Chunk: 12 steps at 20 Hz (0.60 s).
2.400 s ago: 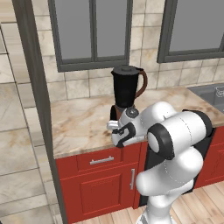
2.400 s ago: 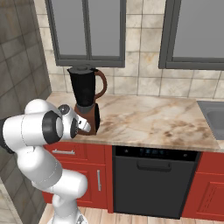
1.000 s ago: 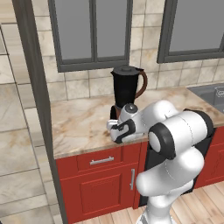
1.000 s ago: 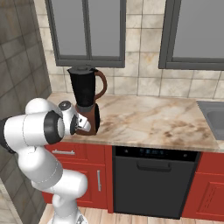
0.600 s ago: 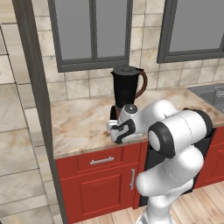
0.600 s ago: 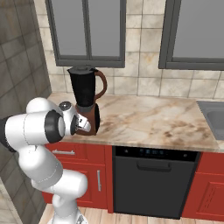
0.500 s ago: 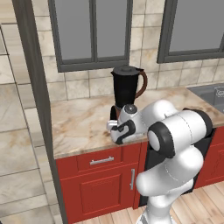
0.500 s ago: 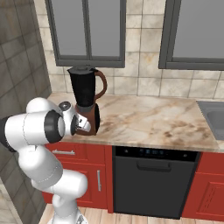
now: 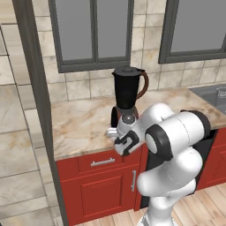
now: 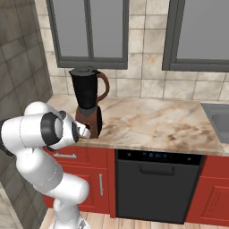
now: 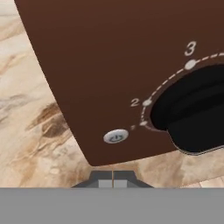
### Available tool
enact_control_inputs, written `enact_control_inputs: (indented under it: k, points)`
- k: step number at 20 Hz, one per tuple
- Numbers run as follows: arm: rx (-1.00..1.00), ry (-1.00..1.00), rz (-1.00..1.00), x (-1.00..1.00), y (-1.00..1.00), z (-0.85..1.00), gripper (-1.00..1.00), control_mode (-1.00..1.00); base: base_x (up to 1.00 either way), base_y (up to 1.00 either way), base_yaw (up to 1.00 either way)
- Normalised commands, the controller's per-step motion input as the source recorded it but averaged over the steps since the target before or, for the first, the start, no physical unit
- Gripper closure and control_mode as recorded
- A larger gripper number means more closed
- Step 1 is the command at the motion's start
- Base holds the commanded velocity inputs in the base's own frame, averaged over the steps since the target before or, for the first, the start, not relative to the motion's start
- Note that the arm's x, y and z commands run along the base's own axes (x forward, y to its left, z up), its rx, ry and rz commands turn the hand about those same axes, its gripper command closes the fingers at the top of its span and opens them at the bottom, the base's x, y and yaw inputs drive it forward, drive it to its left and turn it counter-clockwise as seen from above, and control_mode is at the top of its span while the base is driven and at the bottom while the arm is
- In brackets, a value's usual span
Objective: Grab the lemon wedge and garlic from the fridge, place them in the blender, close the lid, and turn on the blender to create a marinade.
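Hovering right at the front of the blender [image 9: 128, 95], end effector [image 11: 113, 180] pinched fully together and carrying nothing, tips lined up just below the small silver power button [image 11: 116, 137] on the reddish-brown base [image 11: 109, 74]. Looking, in the hand view, at the black round dial [image 11: 192, 118] off to one side, ringed by its speed marks. Standing upright on the marbled tabletop [image 10: 152, 123] under the grey window [image 10: 87, 29], jar capped by the lid [image 9: 127, 69], so probably reaching the final switching-on step; not possible to see through the dark jar whether lemon wedge and garlic are inside. Risking a miss here: tips sitting slightly under the button rather than squarely on it, so a straight push forward possibly landing on bare casing near the lower edge, or sliding off beneath the base onto the stone. Risking also a shove of the whole appliance backward toward the tiled wall if pressing too hard, since nothing is bracing it; a tall jar like that likely rocking or tipping. Brushing the dial instead of the button possibly selecting a speed without powering on. Arm folding tightly from the base, elbow bulging outward above the red cabinets [image 9: 103, 185], wrist bent so the hand is pointing roughly level at the base front, close to the tabletop edge.
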Motion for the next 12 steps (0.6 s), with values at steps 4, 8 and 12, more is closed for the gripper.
enact_control_inputs:
  k: [4, 8, 12]
  points:
    - [0.0, -0.09, -0.01, 0.1, 0.0, 0.01, 1.0, -1.0, 0.0, 0.0, 0.0]
    - [0.0, -0.22, -0.06, 0.27, 0.0, 0.21, 1.0, -1.0, 0.0, 0.0, 0.0]
    - [-0.02, -0.06, -0.06, 0.49, 0.0, -0.03, 1.0, -1.0, 0.0, 0.0, 0.0]
